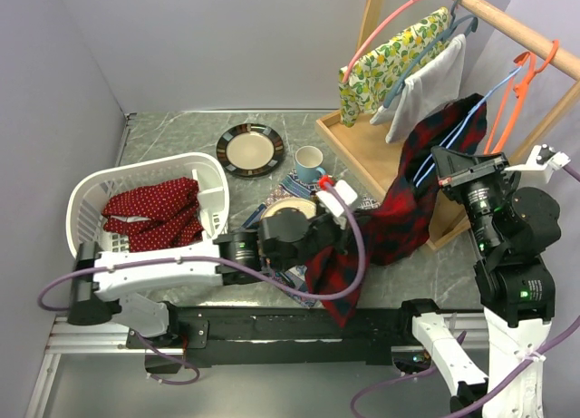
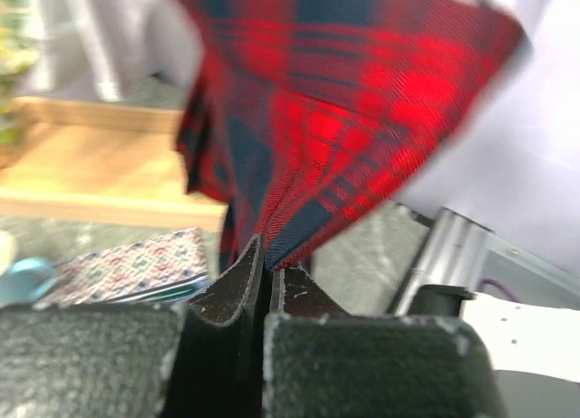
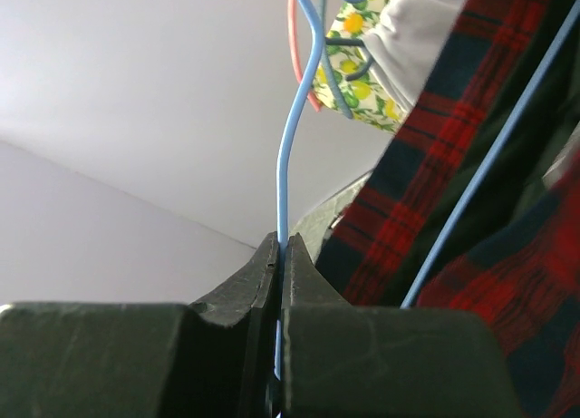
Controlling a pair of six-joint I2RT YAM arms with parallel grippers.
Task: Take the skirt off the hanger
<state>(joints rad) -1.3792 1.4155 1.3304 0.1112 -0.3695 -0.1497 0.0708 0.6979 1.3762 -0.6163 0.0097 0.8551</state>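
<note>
The red and navy plaid skirt (image 1: 399,209) drapes from a light blue wire hanger (image 1: 453,141) down toward the table's front. My left gripper (image 1: 328,246) is shut on the skirt's lower part; in the left wrist view the plaid cloth (image 2: 344,101) fans up out of the closed gripper (image 2: 268,266). My right gripper (image 1: 444,164) is shut on the hanger; in the right wrist view the blue wire (image 3: 288,164) runs up from between the closed gripper (image 3: 280,247), with the skirt (image 3: 453,191) still over the hanger's arm to the right.
A wooden rack (image 1: 507,19) on a wooden base (image 1: 362,150) holds a lemon-print cloth (image 1: 390,60), a white cloth (image 1: 426,92) and an orange hanger (image 1: 518,87). A white basket (image 1: 91,196) holds red cloth. A plate (image 1: 250,150), a blue mug (image 1: 308,164) and a patterned cloth (image 2: 118,264) lie on the table.
</note>
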